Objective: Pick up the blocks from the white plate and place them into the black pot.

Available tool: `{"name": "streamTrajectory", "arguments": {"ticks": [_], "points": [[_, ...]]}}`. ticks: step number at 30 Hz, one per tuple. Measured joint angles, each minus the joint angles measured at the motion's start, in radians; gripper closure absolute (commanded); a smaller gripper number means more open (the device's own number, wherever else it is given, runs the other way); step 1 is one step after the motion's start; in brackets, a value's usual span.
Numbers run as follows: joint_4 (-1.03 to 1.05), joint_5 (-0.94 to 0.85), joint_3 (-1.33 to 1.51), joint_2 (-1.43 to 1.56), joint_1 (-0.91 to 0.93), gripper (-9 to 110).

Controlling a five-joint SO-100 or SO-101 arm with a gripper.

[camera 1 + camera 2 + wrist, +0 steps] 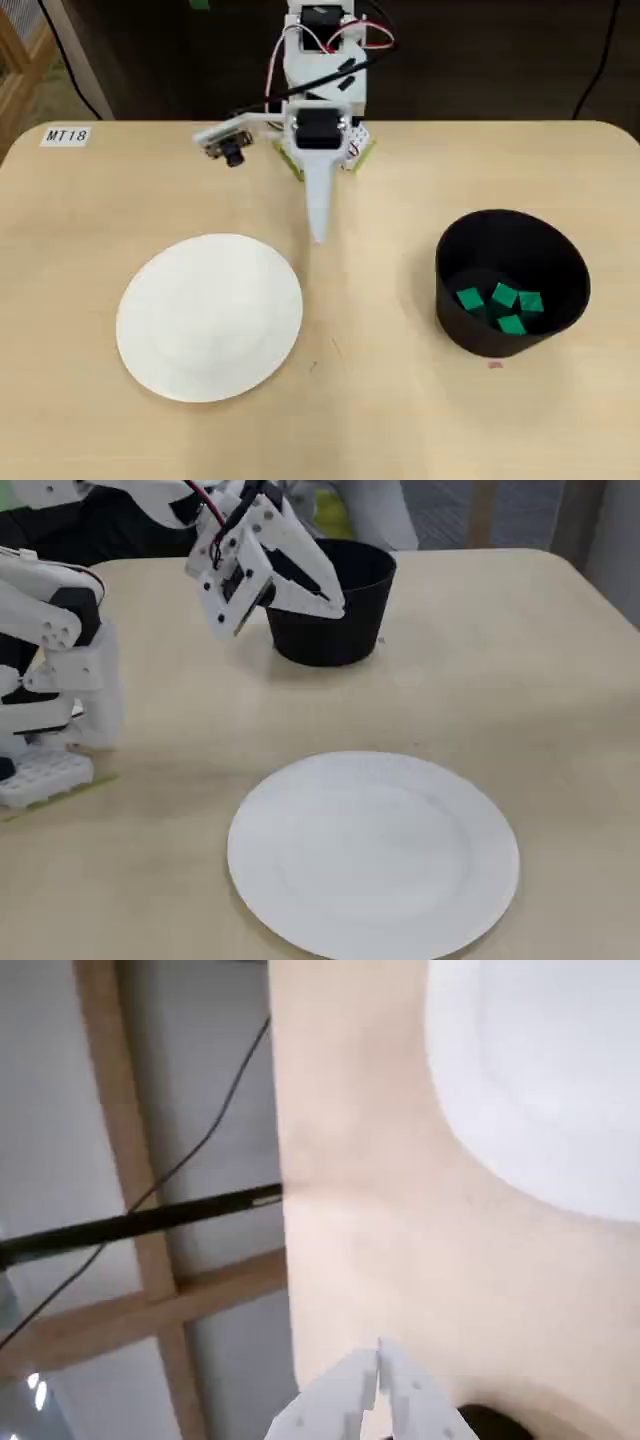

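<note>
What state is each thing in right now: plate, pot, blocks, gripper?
white plate: empty, flat on the table.
black pot: upright, holding the blocks.
blocks: four green cubes, all lying on the pot's bottom.
gripper: shut, holding nothing, raised above the table between plate and pot.

A lab or office test station: pale wood table [380,420] bearing a printed "MT18" label [66,136], cables behind.

Arm folded back near its base, fingers [378,1360] pressed together, empty.
</note>
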Motion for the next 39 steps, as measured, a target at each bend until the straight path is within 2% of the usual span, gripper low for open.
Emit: {"name": "streamTrajectory", "arguments": {"ticks": [12,22,39], "points": [[0.029,0.000,0.453,0.495,-0.051,104],[0.017,-0.018,0.588,0.522,-0.057,104],[-0.014,-0.009,0.600,0.523,-0.052,104]]}}
